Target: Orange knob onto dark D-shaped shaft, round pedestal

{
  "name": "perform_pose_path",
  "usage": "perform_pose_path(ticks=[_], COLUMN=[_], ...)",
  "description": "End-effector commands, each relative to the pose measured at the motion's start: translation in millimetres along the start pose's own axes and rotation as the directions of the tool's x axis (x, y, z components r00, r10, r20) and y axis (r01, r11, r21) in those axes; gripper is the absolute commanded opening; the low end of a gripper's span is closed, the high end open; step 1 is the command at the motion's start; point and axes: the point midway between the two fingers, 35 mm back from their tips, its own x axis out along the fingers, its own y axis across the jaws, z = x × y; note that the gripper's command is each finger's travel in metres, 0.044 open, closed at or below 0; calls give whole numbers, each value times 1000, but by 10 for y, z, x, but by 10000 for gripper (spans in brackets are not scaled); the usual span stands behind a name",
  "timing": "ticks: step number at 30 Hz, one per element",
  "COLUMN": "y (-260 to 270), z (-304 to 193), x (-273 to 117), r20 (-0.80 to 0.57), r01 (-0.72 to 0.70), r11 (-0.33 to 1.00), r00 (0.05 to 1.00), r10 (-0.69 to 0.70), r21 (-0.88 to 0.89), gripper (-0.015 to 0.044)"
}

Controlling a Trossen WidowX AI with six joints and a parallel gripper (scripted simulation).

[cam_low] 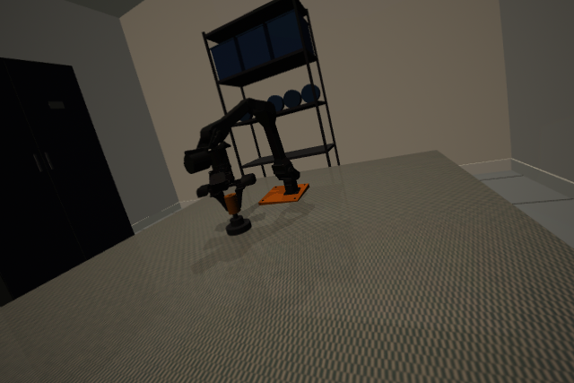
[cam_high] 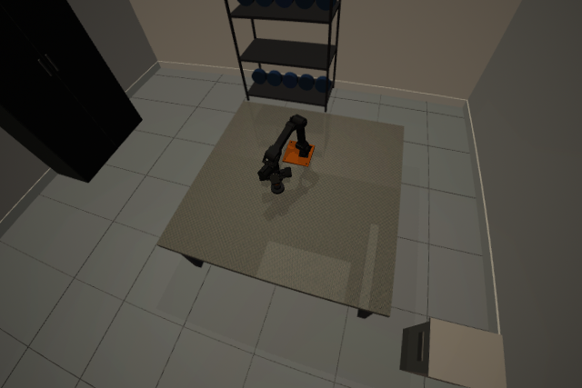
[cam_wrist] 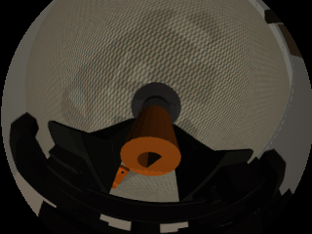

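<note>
The orange knob (cam_low: pixel 230 204) (cam_wrist: pixel 150 156) is a tall cylinder, with a dark hole with a flat side in its top. My gripper (cam_low: pixel 233 206) (cam_wrist: pixel 153 125) is shut on it and holds it about upright over the round pedestal. The dark round pedestal (cam_low: pixel 239 227) (cam_wrist: pixel 156 91) (cam_high: pixel 277 189) stands on the table. In the exterior view a short dark piece of the shaft (cam_low: pixel 235 215) shows between the knob's lower end and the pedestal's raised middle, so the knob is above the pedestal. Whether the shaft's tip is inside the hole, and its flat side, are hidden.
The arm's orange base plate (cam_high: pixel 296 159) (cam_low: pixel 273 195) is bolted on the woven table top (cam_high: pixel 328 214) (cam_low: pixel 352 267), behind the pedestal. A shelf rack (cam_high: pixel 286 54) with blue items stands beyond the table's back edge. A dark cabinet (cam_high: pixel 56 93) stands to the left, off the table.
</note>
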Motion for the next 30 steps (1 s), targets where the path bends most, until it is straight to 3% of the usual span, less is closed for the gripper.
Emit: perform_pose_path(ticks=[1,30], y=[-13,5], z=[24,0], x=[-1,36], r20=[4,4], r01=[0,0], r11=[998,998], r00=[1000,1000], r10=[1,1], r21=[-63,-63], gripper=[0,0])
